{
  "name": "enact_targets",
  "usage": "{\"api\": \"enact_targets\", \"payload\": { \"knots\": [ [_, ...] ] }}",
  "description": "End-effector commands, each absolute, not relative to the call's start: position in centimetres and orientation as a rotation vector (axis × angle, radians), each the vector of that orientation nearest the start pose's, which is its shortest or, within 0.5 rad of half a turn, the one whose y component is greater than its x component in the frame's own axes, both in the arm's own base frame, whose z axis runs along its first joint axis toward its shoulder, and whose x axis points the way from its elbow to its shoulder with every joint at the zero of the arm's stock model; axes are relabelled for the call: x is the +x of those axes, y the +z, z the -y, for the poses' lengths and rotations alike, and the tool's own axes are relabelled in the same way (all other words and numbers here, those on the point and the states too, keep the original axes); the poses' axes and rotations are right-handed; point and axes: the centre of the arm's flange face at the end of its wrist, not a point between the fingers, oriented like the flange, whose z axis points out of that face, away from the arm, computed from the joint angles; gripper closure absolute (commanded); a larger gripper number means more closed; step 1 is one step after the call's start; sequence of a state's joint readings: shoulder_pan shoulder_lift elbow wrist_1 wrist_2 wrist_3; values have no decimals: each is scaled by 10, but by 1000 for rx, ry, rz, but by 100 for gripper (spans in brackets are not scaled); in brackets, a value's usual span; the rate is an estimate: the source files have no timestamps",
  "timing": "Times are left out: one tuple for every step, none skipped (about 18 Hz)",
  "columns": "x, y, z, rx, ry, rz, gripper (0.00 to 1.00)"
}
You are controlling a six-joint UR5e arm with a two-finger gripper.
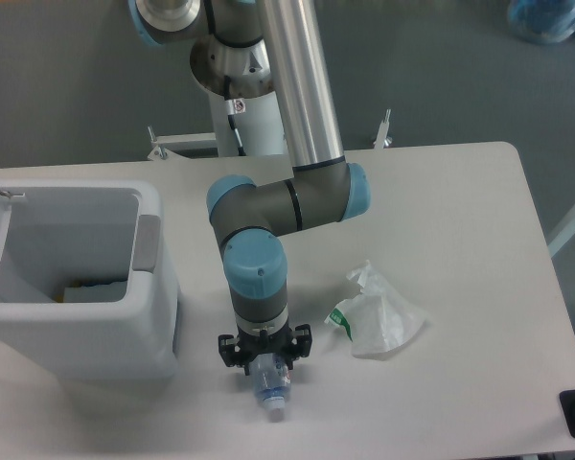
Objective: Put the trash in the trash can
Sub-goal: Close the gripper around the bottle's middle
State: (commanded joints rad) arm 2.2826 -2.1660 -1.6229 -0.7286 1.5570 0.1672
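Fixed camera: gripper (265,362) directly over the bottle (270,391), jaws closed around its upper body.

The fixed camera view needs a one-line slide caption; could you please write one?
Arm's hand down over the bottle on the table, bag beside it, open bin at left.

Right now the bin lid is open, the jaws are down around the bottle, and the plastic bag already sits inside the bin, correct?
Not quite. The plastic bag lies on the table, right of the bottle, not in the bin. The fixed camera shows it. The rest holds.
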Motion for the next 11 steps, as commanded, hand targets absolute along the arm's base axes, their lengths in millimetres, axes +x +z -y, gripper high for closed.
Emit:
{"api": "enact_targets", "payload": {
  "knots": [
    [-335,198,-594,-2851,106,794,27],
    [-335,199,-594,-2850,107,794,27],
    [-334,201,-594,-2848,105,793,27],
    [-335,202,-595,-2845,107,792,27],
    [-336,204,-595,-2841,110,791,30],
    [-335,206,-595,-2837,108,790,35],
    [-335,206,-595,-2839,107,790,37],
    [-335,203,-594,-2843,106,791,37],
    [-335,203,-594,-2843,106,792,37],
    [-335,203,-594,-2843,106,792,39],
    [-335,205,-595,-2841,108,791,39]
  ]
}}
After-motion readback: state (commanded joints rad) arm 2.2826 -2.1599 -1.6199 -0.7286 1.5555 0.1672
